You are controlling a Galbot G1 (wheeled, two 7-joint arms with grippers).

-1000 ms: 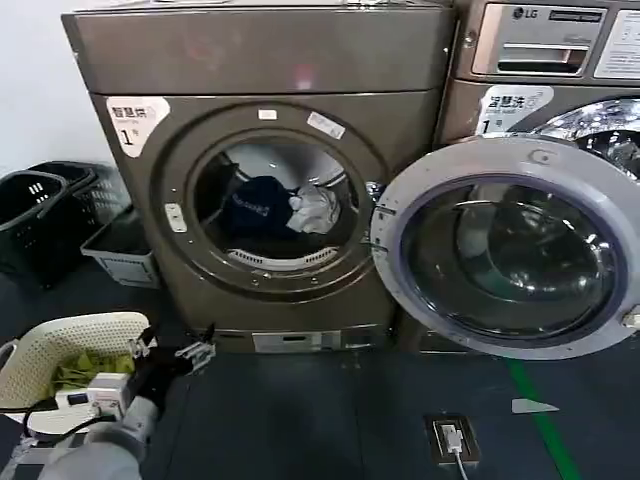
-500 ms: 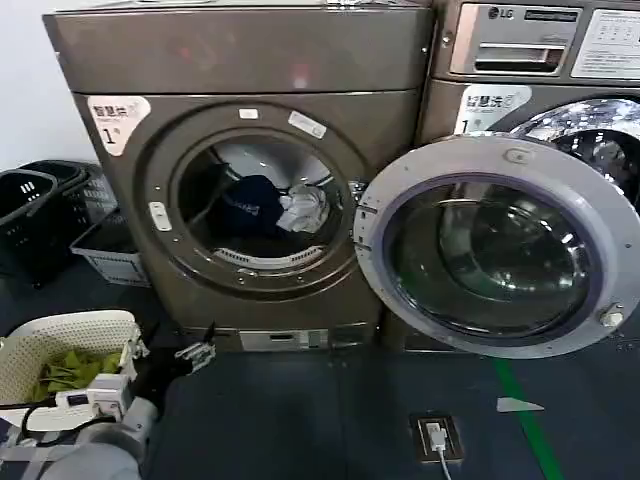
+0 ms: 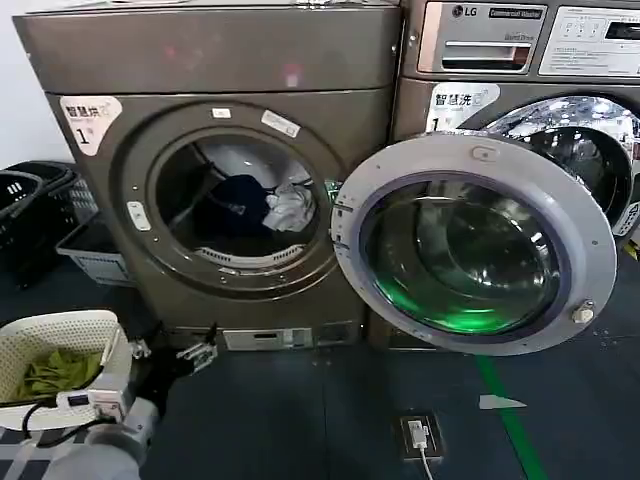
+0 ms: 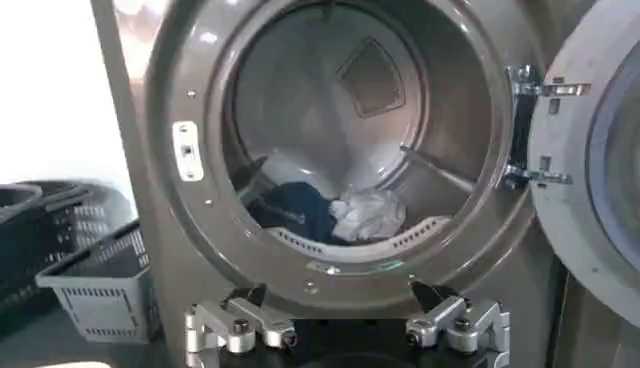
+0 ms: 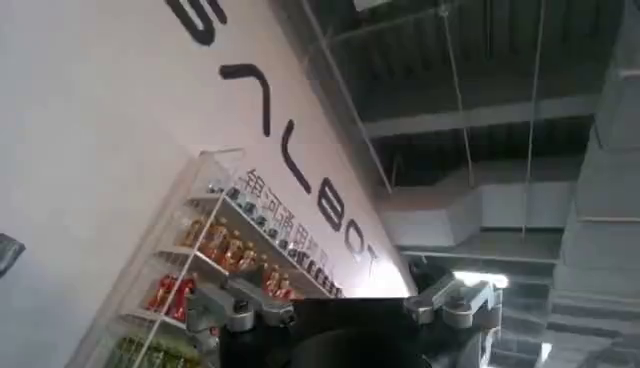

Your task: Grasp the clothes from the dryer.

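Since the earlier frame, dryer [image 3: 215, 190] and door [image 3: 470, 245] have slid left. Clothes [image 3: 262, 203] lie low inside the drum. Left tool [image 3: 190, 352] hangs released, low and near, well apart: approach step. Next it must rise into the porthole. Right tool [image 5: 345, 308] looks released.

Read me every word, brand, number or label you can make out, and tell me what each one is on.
"1": white sticker on the dryer, under Chinese characters too small to read.
"LG": panel of the neighbouring machine; the wording beside it is too blurred.
"1": that machine's sticker, its Chinese characters unclear.
"ALBOT": big dark letters on the wall.
Small labels on the dryer's ring: unreadable.
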